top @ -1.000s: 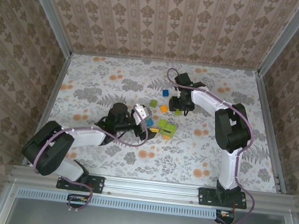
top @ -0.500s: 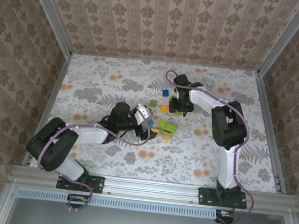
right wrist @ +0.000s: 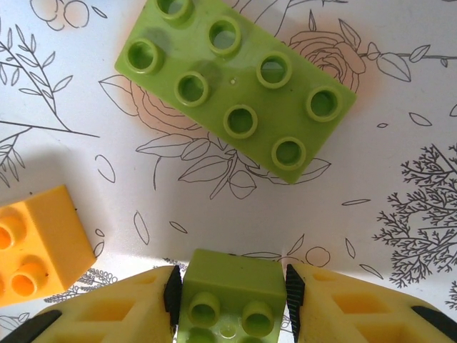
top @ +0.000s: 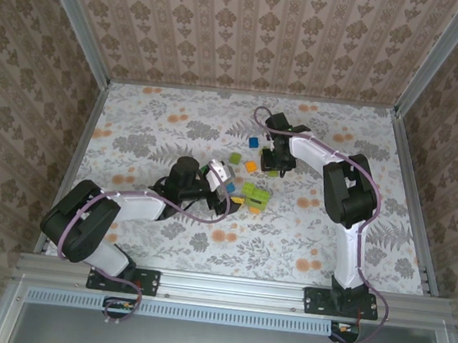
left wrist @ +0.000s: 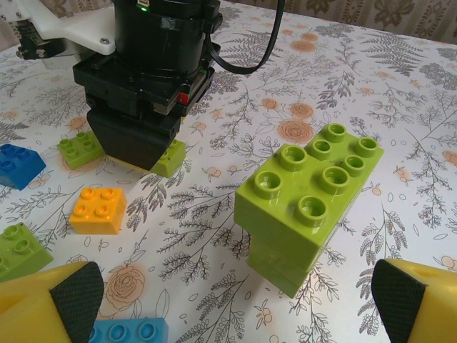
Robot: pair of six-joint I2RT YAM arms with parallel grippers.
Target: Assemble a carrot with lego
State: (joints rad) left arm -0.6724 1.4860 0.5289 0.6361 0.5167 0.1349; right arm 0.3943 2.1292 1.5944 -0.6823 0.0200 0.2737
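Note:
My right gripper (right wrist: pixel 232 299) is closing on a small lime-green lego brick (right wrist: pixel 230 275) that rests on the table, a pad at each side. Beyond it lie a long lime-green brick (right wrist: pixel 235 93) and an orange brick (right wrist: pixel 36 243). From above, the right gripper (top: pixel 275 165) points down among the loose bricks. My left gripper (left wrist: pixel 239 304) stands wide open, low over the table, empty. Ahead of it sits the partly built carrot, a stack of lime-green bricks (left wrist: pixel 310 193). From above, that stack (top: pixel 254 194) lies just right of the left gripper (top: pixel 224 176).
In the left wrist view, an orange brick (left wrist: pixel 98 209), a dark blue brick (left wrist: pixel 18 164), a light blue brick (left wrist: pixel 128 331) and two lime-green bricks (left wrist: pixel 18 250) (left wrist: pixel 80 150) lie left of the stack. From above, a blue brick (top: pixel 254 142) lies behind. Walls enclose the table.
The right gripper's jaws have closed in on the small lime-green brick. The left gripper has kept its place and stayed open.

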